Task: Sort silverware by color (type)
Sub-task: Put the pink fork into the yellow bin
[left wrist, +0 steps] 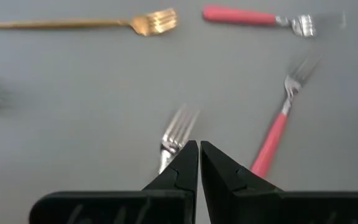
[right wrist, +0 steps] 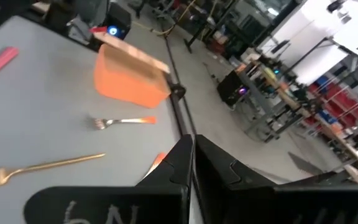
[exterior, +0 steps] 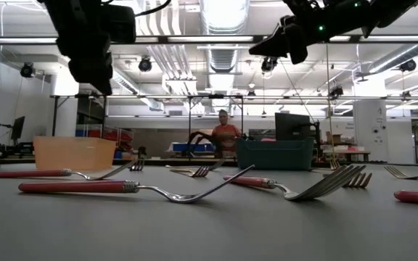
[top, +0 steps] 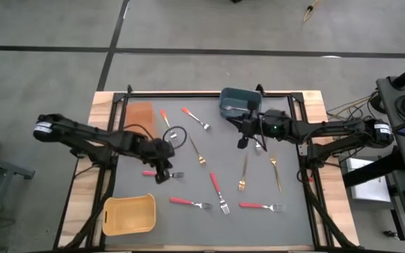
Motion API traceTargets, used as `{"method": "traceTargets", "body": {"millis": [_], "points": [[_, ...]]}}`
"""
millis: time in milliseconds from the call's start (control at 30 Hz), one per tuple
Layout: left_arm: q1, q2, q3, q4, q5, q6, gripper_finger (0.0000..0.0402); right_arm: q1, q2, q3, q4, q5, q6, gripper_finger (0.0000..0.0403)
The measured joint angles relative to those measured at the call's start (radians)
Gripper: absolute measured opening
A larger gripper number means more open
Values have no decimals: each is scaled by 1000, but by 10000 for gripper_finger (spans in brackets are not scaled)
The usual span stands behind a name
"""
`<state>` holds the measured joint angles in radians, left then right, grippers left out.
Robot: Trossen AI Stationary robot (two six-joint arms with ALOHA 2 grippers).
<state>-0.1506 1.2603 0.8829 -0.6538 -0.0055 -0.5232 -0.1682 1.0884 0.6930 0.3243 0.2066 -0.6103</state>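
Note:
Forks lie flat and scattered on the grey table top [top: 118, 186]. Red-handled ones [top: 188, 203] [top: 262, 206] [top: 216, 186] lie toward the near edge. Thin gold ones [top: 243, 173] [top: 275, 173] [top: 197, 150] lie mid-table, and orange-handled ones [top: 165, 117] [top: 195, 119] farther back. My left gripper [top: 163, 173] [left wrist: 199, 152] is shut and empty, raised above a red-handled fork [top: 174, 174]. That fork's tines [left wrist: 178, 127] show just past the fingertips. My right gripper [top: 242, 143] [right wrist: 191, 149] is shut and empty, held high near the blue-grey bin [top: 238, 104].
An orange bin [top: 139, 114] [right wrist: 129, 78] stands at the far left, a yellow bin [top: 128, 214] at the near left, and the blue-grey bin at the far middle. A black cable loop [top: 176, 135] lies by the left arm. Beyond the table a person [exterior: 226, 129] sits in the room.

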Motion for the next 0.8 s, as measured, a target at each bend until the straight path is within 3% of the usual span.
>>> {"method": "traceTargets", "body": {"millis": [333, 800], "points": [[-92, 75, 0, 2, 0, -95, 0, -44, 0, 0, 7, -4, -4, 9], [-121, 87, 1, 2, 0, -159, 0, -49, 1, 1, 46, -5, -42, 9]]}}
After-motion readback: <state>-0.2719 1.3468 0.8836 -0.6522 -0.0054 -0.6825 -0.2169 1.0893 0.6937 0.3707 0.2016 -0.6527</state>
